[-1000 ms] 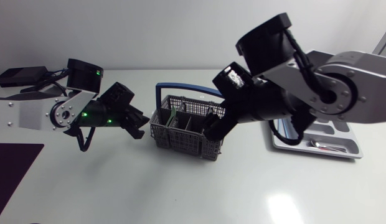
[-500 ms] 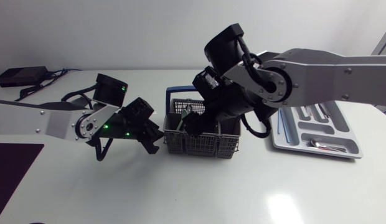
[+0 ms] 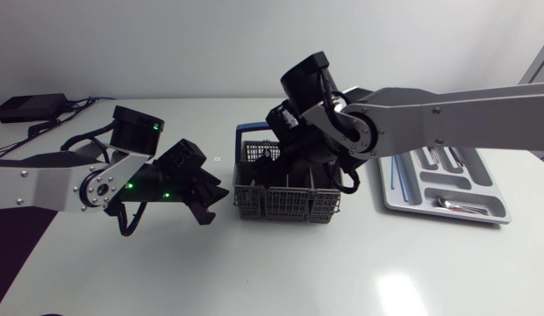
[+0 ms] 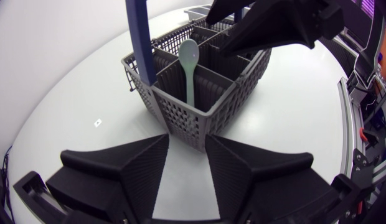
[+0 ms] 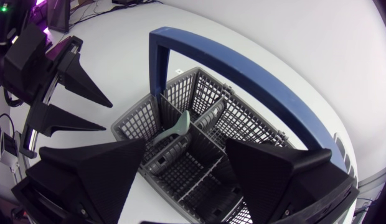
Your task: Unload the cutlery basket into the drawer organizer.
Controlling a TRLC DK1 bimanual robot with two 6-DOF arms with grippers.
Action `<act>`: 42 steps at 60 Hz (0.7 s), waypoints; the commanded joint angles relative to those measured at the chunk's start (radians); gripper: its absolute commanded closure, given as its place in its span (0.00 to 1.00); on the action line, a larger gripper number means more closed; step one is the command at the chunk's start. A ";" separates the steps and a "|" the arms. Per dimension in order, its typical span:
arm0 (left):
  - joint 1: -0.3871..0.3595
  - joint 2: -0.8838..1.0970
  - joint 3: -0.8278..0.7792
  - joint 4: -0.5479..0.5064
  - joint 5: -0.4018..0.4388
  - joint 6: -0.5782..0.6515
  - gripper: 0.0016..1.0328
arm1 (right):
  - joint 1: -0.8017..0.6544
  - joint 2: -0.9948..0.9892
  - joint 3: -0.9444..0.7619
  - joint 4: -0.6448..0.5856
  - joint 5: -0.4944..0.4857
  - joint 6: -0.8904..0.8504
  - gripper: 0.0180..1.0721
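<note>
Left wrist view, nearest first: left gripper [image 4: 187, 144] just short of the cutlery basket [image 4: 187, 118], facing its near corner. Jaws parted by a narrow gap, gripping nothing, clear of the basket's wall. Inside the basket, in the compartment behind that corner, a pale green spoon [image 4: 189, 62] standing bowl up, beside the basket's blue handle [image 4: 138, 37]. Above the basket, the right gripper [image 5: 185, 144], jaws spread wide and empty. From its own wrist, straddles the basket's middle compartments, with the green spoon below and between the fingers, touched by neither. Cannot tell what else sits in the basket. Farthest off, well apart from the basket on the right arm's side, the drawer organizer [image 3: 421, 207], with a metal spoon [image 3: 452, 203] lying in one compartment.
</note>
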 commanded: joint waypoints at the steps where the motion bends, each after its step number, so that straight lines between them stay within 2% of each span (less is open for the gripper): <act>1: 0.004 -0.039 -0.046 -0.006 0.017 0.018 0.58 | -0.003 0.032 0.031 0.018 -0.008 0.036 0.14; 7: 0.004 -0.062 -0.058 -0.004 0.028 0.019 0.58 | -0.002 0.060 0.054 0.019 -0.008 0.044 0.14; 11: 0.011 -0.070 -0.061 -0.004 0.028 0.019 0.58 | -0.002 0.077 0.064 0.022 -0.005 0.053 0.19; 18: 0.028 -0.071 -0.071 0.001 0.045 0.016 0.58 | 0.005 0.096 0.059 0.038 0.016 0.060 0.20; 42: 0.028 -0.090 -0.092 0.022 0.061 -0.020 0.58 | 0.028 0.090 -0.068 0.257 0.128 0.076 0.35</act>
